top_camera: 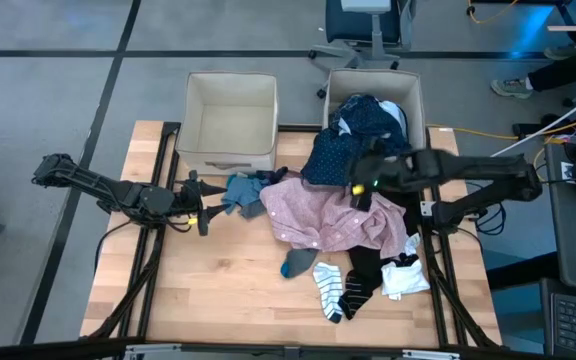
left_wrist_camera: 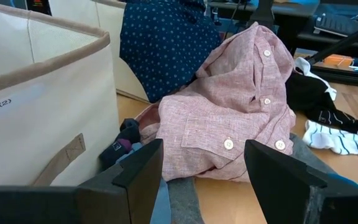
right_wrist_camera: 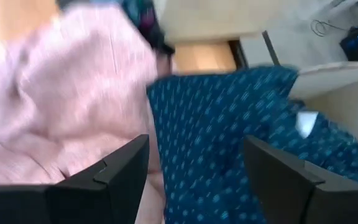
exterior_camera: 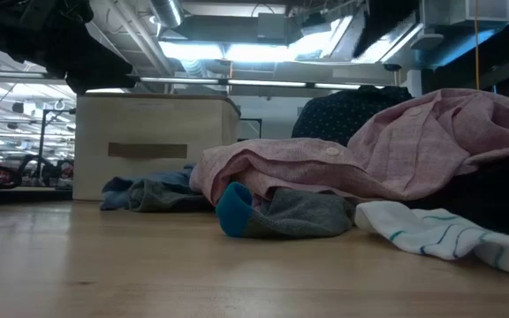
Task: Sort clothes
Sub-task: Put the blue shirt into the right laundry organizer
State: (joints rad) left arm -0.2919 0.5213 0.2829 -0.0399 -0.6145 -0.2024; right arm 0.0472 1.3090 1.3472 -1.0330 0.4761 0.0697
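In the right beige square fabric bin (top_camera: 415,92) my navy dotted soft top (top_camera: 353,140) spills over its front wall onto the crumpled pink linen shirt (top_camera: 338,215) — the left beige fabric bin (top_camera: 230,120) holds nothing. My right gripper (top_camera: 360,188) hovers partly open above the top, gripping nothing — my left gripper (top_camera: 200,208) waits open beside the left bin.

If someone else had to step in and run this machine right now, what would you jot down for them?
Left end effector: open, empty, raised at the pile's left edge.
Right end effector: open, empty, above the navy dotted top, which drapes over the right bin's front rim.
Left bin: looks empty.
On the table: pink shirt, blue-grey garment, grey sock with teal toe, striped socks, black and white pieces.
Nearly all sorting remains.
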